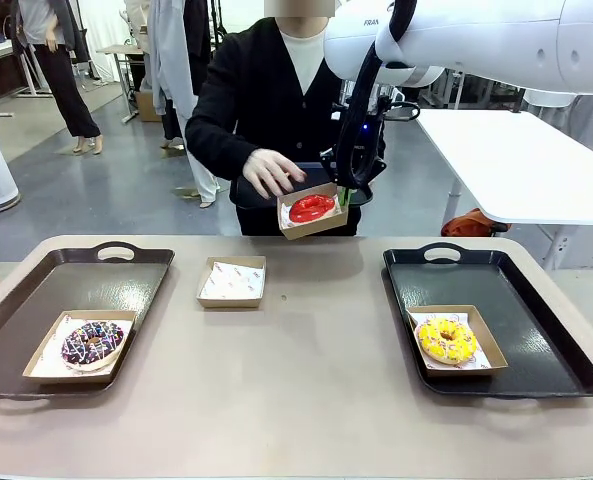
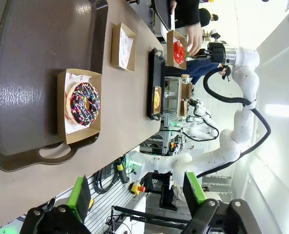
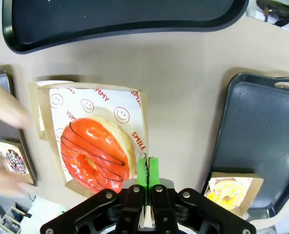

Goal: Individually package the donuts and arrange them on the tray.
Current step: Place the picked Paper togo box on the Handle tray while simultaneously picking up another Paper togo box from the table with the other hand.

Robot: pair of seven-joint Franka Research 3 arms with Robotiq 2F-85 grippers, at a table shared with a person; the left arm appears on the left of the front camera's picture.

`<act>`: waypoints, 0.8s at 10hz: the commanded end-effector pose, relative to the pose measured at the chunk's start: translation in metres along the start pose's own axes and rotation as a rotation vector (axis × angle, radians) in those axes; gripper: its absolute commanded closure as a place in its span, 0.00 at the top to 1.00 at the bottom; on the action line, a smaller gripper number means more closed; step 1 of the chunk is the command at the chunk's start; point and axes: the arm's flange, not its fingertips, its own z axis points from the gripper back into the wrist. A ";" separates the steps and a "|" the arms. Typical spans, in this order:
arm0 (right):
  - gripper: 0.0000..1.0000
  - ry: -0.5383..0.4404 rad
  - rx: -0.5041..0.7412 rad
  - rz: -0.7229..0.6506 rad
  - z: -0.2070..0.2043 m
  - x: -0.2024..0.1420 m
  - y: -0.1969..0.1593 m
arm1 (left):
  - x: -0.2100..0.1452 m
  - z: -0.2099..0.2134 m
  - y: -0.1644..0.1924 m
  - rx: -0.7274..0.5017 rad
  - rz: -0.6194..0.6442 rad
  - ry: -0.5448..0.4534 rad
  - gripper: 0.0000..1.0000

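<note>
Front view: on the table point(image 1: 306, 400) I count two dark trays, three cardboard boxes and two donuts. Beyond the right tray's point(image 1: 536, 330) far left corner, the right gripper point(image 1: 344, 195) pinches the rim of the box point(image 1: 314, 229) holding the red donut point(image 1: 312, 208), held off the table, with a person's hand point(image 1: 269, 170) at its other side. This looks like the handover step. The next move is probably to carry the box into that tray beside the yellow donut point(image 1: 446, 340). Left of that tray sit an empty box point(image 1: 232, 282) and a sprinkled chocolate donut point(image 1: 92, 343). The left gripper point(image 2: 136, 181) gapes wide, empty.

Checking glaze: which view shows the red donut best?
Right wrist view: red donut close up, dark stripes clear. Front view shows it small in its box; left wrist view, a distant red spot.
</note>
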 end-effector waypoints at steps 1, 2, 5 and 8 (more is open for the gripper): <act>0.00 -0.006 0.000 -0.001 0.001 -0.001 -0.002 | -0.001 0.002 -0.001 -0.004 0.006 -0.005 1.00; 0.00 -0.006 0.000 -0.001 0.001 -0.001 -0.002 | -0.001 0.002 -0.001 -0.004 0.006 -0.005 1.00; 0.00 -0.006 0.000 -0.001 0.001 -0.001 -0.002 | -0.001 0.002 -0.001 -0.004 0.006 -0.005 1.00; 0.00 -0.006 0.000 -0.001 0.001 -0.001 -0.002 | -0.001 0.002 -0.001 -0.004 0.006 -0.005 1.00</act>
